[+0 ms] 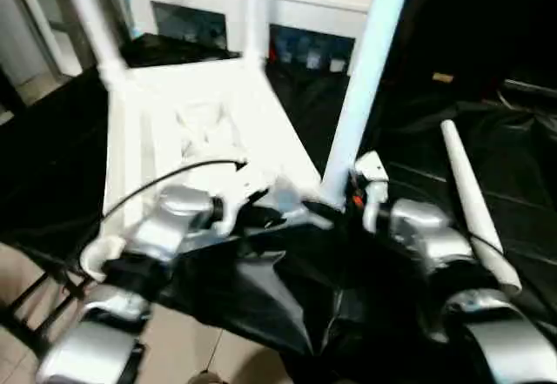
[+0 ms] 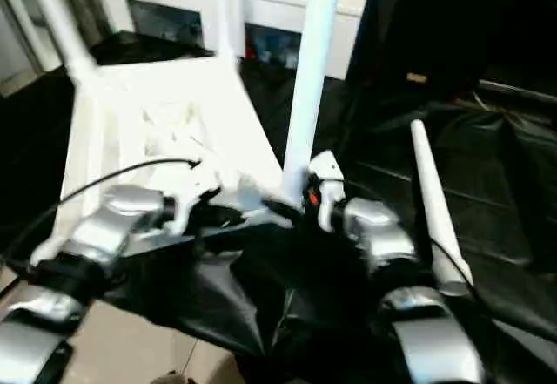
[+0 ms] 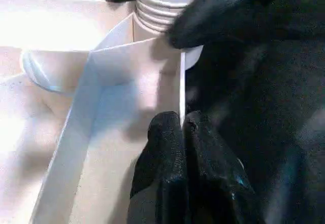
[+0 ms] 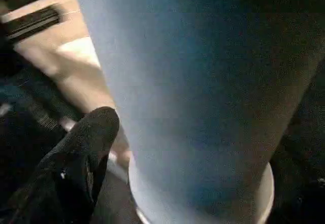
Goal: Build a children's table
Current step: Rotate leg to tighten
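Tabletop lies inverted at 11 o'clock with three legs socketed, fourth leg loose at 3 o'clock; left gripper pinches the rim, right gripper's jaws are open.

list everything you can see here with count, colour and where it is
tabletop: 1, white, upside down on the black sheet, ribbed underside up
fitted legs: 3, white, standing up from the tabletop's corners, two far, one near between the grippers
loose leg: 1, white, lying on the black sheet at the robot's right
sheet: 1, black, under the tabletop and loose leg
cabinet: 1, white, behind the tabletop
left gripper: 1, black fingers shut on the tabletop's near edge wall
right gripper: 1, black finger against the near fitted leg's base, grip unclear
forearms: 2, silver, bottom of the head views
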